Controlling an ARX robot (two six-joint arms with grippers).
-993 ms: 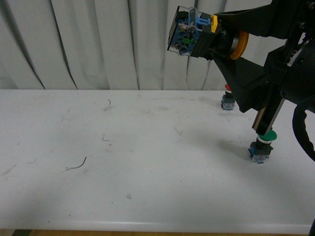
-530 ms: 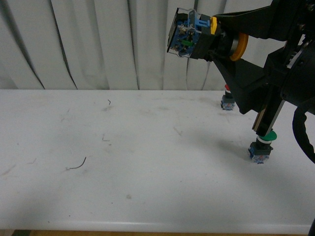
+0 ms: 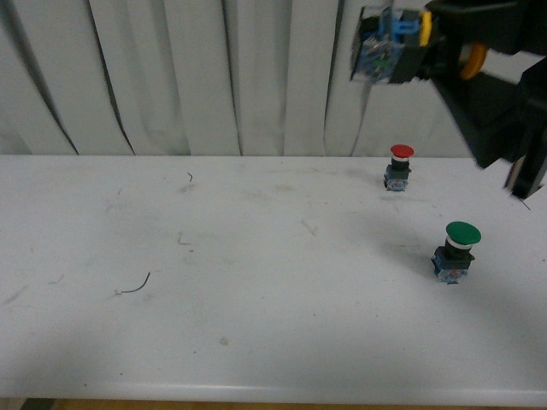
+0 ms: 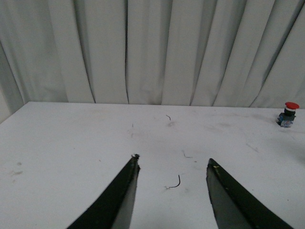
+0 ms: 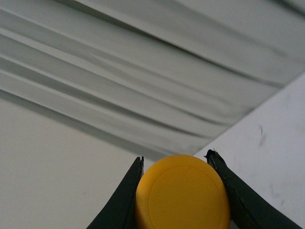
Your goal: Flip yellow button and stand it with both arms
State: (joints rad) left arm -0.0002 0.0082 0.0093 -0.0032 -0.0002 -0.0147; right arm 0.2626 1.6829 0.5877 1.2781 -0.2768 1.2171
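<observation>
High at the upper right of the front view, my right gripper (image 3: 420, 43) is shut on the yellow button (image 3: 382, 49). The button lies sideways in the air in front of the curtain, its blue-grey contact block pointing left. In the right wrist view the round yellow cap (image 5: 181, 195) fills the gap between the two black fingers, and the right gripper (image 5: 175, 160) closes on its sides. My left gripper (image 4: 173, 160) hangs open above the white table (image 4: 71, 143) with nothing between its fingers. The left arm does not show in the front view.
A red-capped button (image 3: 399, 166) stands upright near the table's back right, also in the left wrist view as the red-capped button (image 4: 288, 113). A larger green-capped button (image 3: 457, 250) stands further forward on the right. A small curl of wire (image 3: 134, 286) lies at the left.
My right arm has lifted and swung to the right with the yellow button. It no longer covers the red and green buttons.
</observation>
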